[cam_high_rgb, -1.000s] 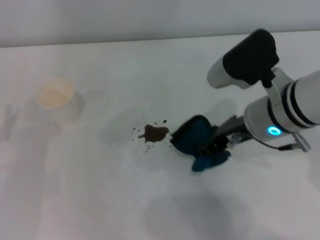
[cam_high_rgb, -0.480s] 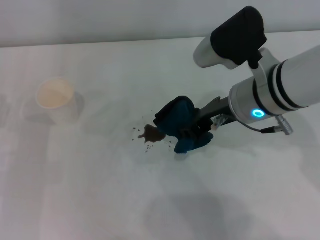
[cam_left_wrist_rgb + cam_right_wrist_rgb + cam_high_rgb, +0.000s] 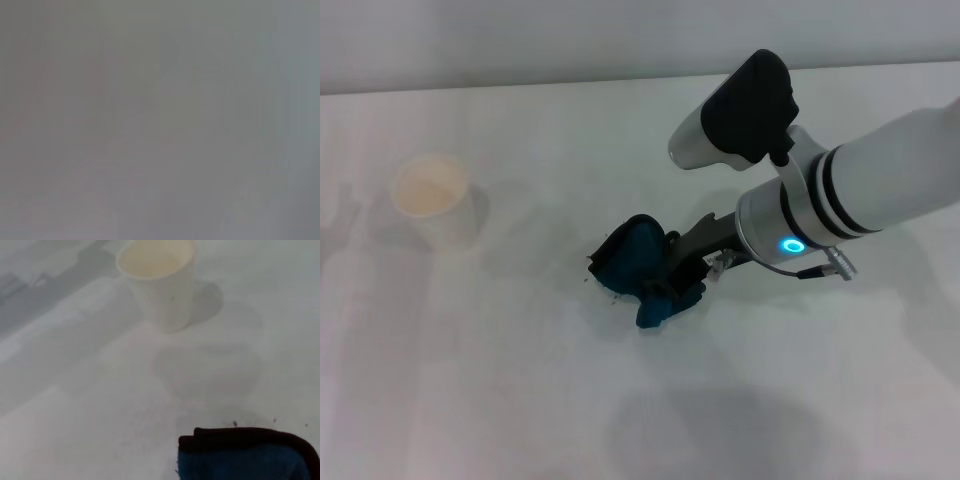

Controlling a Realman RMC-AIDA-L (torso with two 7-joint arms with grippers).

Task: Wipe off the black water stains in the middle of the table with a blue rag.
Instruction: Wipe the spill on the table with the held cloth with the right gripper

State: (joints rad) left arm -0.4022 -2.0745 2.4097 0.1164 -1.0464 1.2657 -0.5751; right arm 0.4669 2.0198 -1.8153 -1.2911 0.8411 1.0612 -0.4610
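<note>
White tabletop fills your whole head view: the table [image 3: 500, 400] is broad, smooth and plain, meeting a pale wall along the far edge. Starting at your left, at about nine o'clock from the middle, a white paper cup [image 3: 432, 200] stands upright, well apart from the work. Moving right to the centre, the blue rag [image 3: 638, 262] lies bunched on the table, covering most of the black water stains [image 3: 592, 264]; only a few dark specks show at the rag's nine o'clock edge. At the rag's three o'clock side, the right gripper [image 3: 672, 275] is clamped on the cloth, its arm running off toward two o'clock. In your right wrist view the rag's black-edged corner [image 3: 247, 455] sits low, with the cup [image 3: 160, 282] beyond it. Your left wrist view shows only grey blur.
</note>
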